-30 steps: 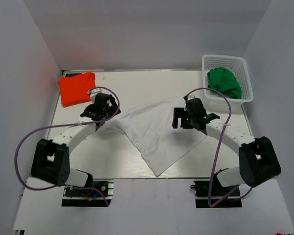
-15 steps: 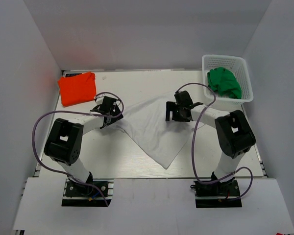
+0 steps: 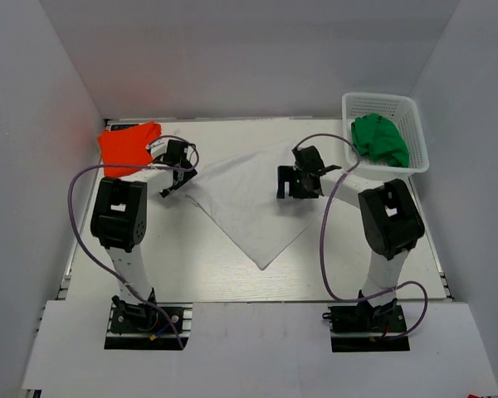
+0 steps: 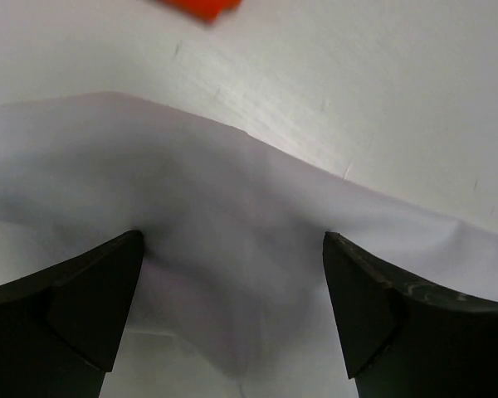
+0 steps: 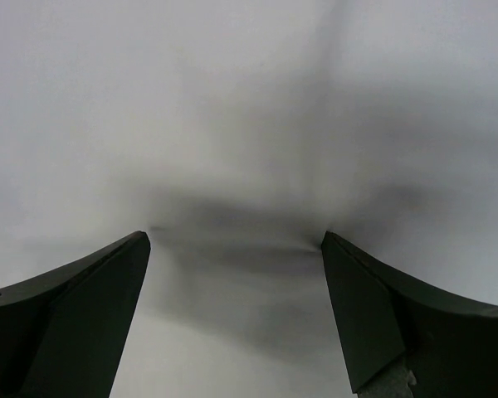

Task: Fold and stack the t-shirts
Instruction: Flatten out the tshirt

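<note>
The white t-shirt [image 3: 247, 199] lies spread flat in the middle of the table, one corner pointing toward the arm bases. My left gripper [image 3: 176, 172] is open, its fingertips pressing on the shirt's left edge; the cloth [image 4: 232, 182] bunches between the spread jaws [image 4: 232, 242]. My right gripper [image 3: 295, 181] is open, its tips pressing on the shirt's right part [image 5: 249, 116], with creases running between the jaws [image 5: 235, 238]. The orange t-shirt [image 3: 129, 148] lies folded at the far left. The green t-shirt [image 3: 380, 139] lies crumpled in the basket.
The white lattice basket [image 3: 380, 100] stands at the far right corner. White walls close in the table at the left, back and right. A scrap of the orange shirt [image 4: 201, 7] shows at the top of the left wrist view.
Both arms have reached toward the far side. The white shirt has slid away from the bases with them, and its near corner has moved up the table.
</note>
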Motion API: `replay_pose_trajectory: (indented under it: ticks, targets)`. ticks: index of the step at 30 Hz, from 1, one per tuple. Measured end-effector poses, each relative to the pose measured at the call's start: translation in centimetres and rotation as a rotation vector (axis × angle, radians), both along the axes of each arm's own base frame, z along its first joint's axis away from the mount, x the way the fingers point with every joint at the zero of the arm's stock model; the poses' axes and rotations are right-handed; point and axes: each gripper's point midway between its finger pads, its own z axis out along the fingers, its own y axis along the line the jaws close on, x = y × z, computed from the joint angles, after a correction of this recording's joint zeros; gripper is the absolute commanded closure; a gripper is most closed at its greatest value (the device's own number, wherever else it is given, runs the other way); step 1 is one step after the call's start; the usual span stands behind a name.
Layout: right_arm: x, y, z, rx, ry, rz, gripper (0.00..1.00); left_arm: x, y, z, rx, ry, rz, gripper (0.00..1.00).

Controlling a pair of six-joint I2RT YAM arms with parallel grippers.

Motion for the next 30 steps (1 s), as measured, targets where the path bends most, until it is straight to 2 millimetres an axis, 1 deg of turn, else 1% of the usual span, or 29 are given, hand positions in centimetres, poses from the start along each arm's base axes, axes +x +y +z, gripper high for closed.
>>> replay_pose_trajectory:
  ticks: [3,4,5,7,9,10,12,13,16,19,21,22,23,25,27,29,30]
  targets:
    - [-3.0,-0.3,0.2,0.026,0.037,0.038,0.1,3.3,0.6,0.2,0.009,-0.012,0.031,0.01]
    - [-3.8,-0.4,0.2,0.031,0.047,0.051,0.1,4.0,0.8,0.3,0.007,-0.018,0.039,0.01]
    - [-4.6,-0.4,0.4,0.036,0.056,0.066,0.1,4.2,1.0,0.5,0.004,-0.021,0.044,0.01]
    - [-5.4,-0.3,1.2,0.049,0.051,0.092,0.1,4.0,1.2,0.5,0.004,-0.012,0.047,0.01]
    - [-5.6,-0.1,2.9,0.077,0.015,0.105,0.1,3.5,1.2,1.0,0.005,-0.011,0.03,0.01]
    - [-5.5,-0.1,4.1,0.087,-0.016,0.103,0.1,3.1,1.0,1.7,0.008,-0.017,0.012,0.01]
    - [-5.1,0.0,6.3,0.118,-0.068,0.099,0.1,2.5,0.2,3.7,-0.009,-0.049,-0.041,0.01]
    - [-4.7,-0.5,7.3,0.112,-0.106,0.076,0.1,2.1,-0.5,5.0,-0.025,-0.077,-0.078,0.01]
    - [-3.6,-2.1,9.2,0.105,-0.167,-0.008,0.1,0.5,-3.2,10.1,-0.091,-0.203,-0.227,0.01]
    - [-2.4,-4.6,9.3,0.09,-0.176,-0.12,0.1,-1.6,-7.1,14.7,-0.16,-0.329,-0.42,0.01]
    - [-2.0,-6.9,8.7,0.07,-0.158,-0.196,0.1,-3.6,-10.3,16.3,-0.194,-0.373,-0.56,0.01]
    - [-1.9,-8.0,8.3,0.062,-0.15,-0.232,0.1,-4.9,-12.3,16.4,-0.216,-0.384,-0.642,0.01]
    - [-1.9,-9.1,7.9,0.05,-0.137,-0.268,0.1,-6.4,-14.3,16.1,-0.24,-0.38,-0.726,0.01]
    - [-2.1,-11.4,7.0,0.022,-0.114,-0.331,0.1,-9.8,-17.6,14.1,-0.282,-0.332,-0.876,0.01]
    - [-2.6,-13.6,6.2,-0.006,-0.091,-0.389,0.1,-13.2,-19.7,11.5,-0.314,-0.253,-0.988,0.01]
    - [-2.9,-15.2,5.7,-0.027,-0.072,-0.432,0.1,-16.4,-20.9,9.0,-0.328,-0.166,-1.064,0.01]
    - [-2.9,-15.9,5.6,-0.032,-0.068,-0.45,0.1,-17.8,-21.4,8.2,-0.332,-0.129,-1.094,0.01]
